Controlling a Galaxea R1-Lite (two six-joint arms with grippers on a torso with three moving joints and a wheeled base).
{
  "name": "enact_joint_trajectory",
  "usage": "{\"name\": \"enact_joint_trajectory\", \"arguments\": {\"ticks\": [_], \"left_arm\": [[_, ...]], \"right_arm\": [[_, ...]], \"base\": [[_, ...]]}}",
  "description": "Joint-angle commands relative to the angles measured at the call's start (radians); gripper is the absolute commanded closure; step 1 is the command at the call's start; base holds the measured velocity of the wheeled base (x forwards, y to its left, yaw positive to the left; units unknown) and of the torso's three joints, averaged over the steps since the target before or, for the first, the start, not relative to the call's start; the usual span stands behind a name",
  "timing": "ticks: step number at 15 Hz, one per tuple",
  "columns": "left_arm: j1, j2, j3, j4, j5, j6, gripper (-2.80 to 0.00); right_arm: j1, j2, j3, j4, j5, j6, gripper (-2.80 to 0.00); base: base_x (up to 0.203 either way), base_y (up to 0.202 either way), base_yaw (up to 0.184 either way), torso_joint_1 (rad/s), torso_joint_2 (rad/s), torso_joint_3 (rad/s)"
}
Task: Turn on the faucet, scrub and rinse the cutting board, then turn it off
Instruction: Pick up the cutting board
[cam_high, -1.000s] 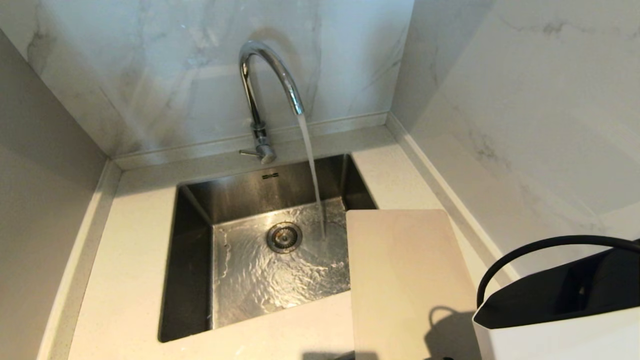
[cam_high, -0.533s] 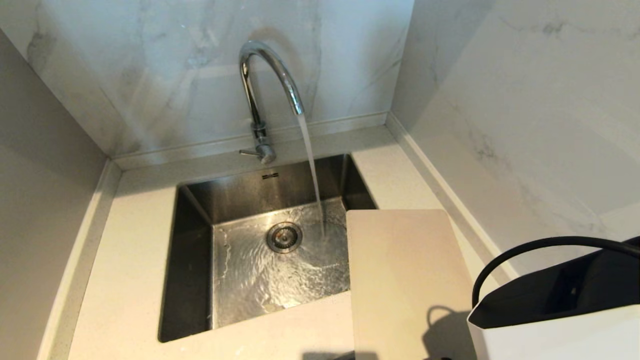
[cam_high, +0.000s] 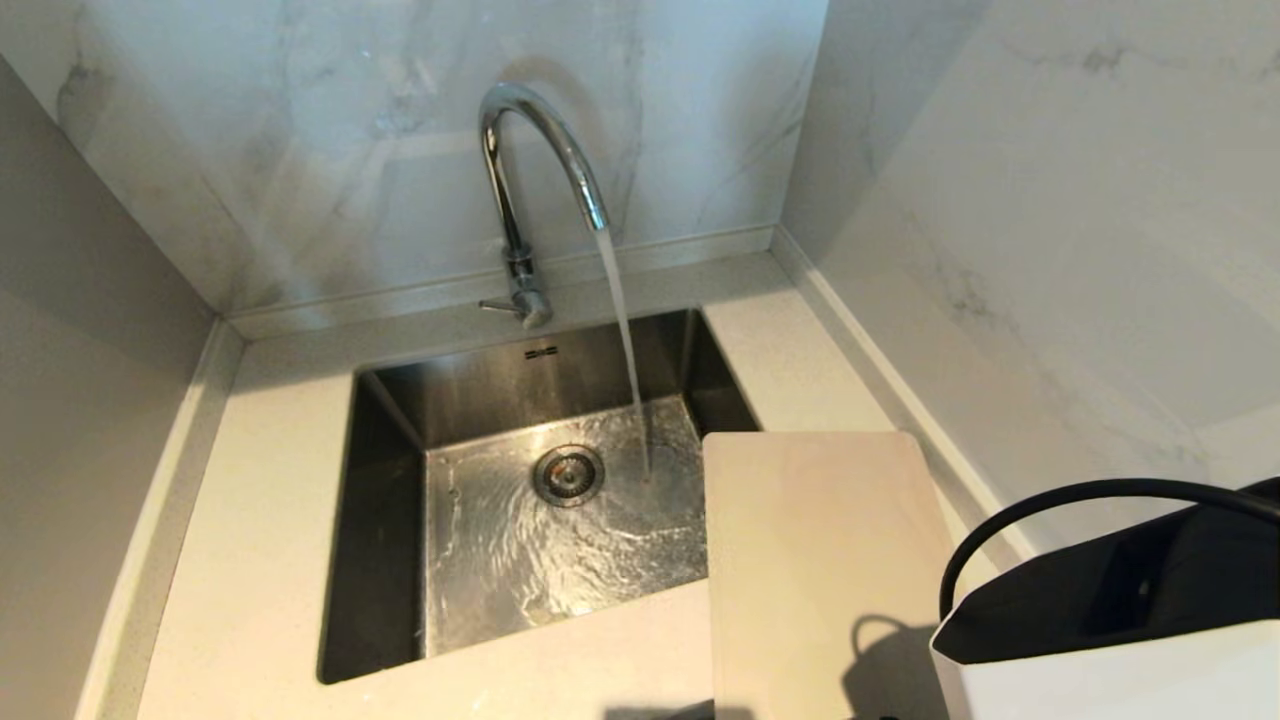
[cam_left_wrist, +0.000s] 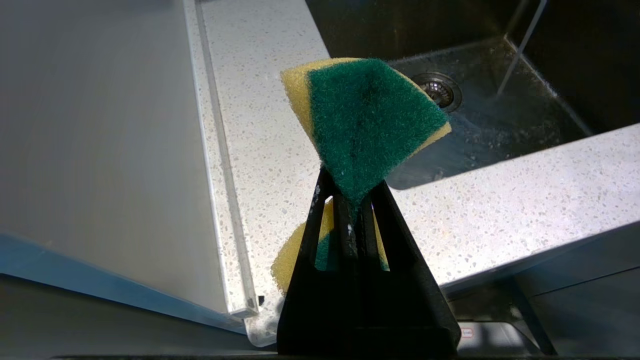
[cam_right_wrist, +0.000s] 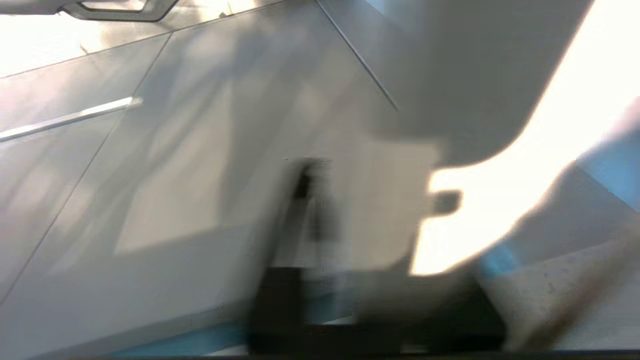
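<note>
The chrome faucet (cam_high: 535, 150) runs, its stream falling into the steel sink (cam_high: 480, 580) beside the drain (cam_high: 568, 474). Its thin lever (cam_high: 495, 305) sticks out at the base. The cream cutting board (cam_high: 815, 560) lies flat at the sink's right, partly over the basin. In the blurred right wrist view, my right gripper (cam_right_wrist: 350, 210) is closing on the end of the cutting board (cam_right_wrist: 385, 200) near its handle hole (cam_right_wrist: 446, 202). That arm's white and black casing (cam_high: 1110, 640) fills the lower right corner. My left gripper (cam_left_wrist: 352, 187) is shut on a green and yellow sponge (cam_left_wrist: 367, 115), held before the counter's front edge.
Speckled white countertop (cam_high: 260, 520) surrounds the sink, with marble walls close behind and on the right. A grey panel (cam_high: 90, 400) stands along the left side. A black cable (cam_high: 1060, 500) arches over the right arm.
The cutting board has slid slightly toward me and to the right. The right arm has edged in a little from the lower right. Water keeps running.
</note>
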Motion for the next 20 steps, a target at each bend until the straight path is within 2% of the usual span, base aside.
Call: {"name": "enact_joint_trajectory", "arguments": {"ticks": [1, 9, 20], "left_arm": [[0.000, -0.002, 0.000, -0.001, 0.000, 0.000, 0.00], [0.000, -0.002, 0.000, -0.001, 0.000, 0.000, 0.00], [0.000, -0.002, 0.000, -0.001, 0.000, 0.000, 0.00]], "right_arm": [[0.000, 0.015, -0.002, -0.006, -0.002, -0.010, 0.00], [0.002, -0.102, 0.017, -0.005, -0.004, -0.014, 0.00], [0.002, -0.345, 0.079, -0.003, -0.081, -0.121, 0.00]], "base": [[0.000, 0.000, 0.000, 0.000, 0.00, 0.000], [0.000, 0.000, 0.000, 0.000, 0.00, 0.000], [0.000, 0.000, 0.000, 0.000, 0.00, 0.000]]}}
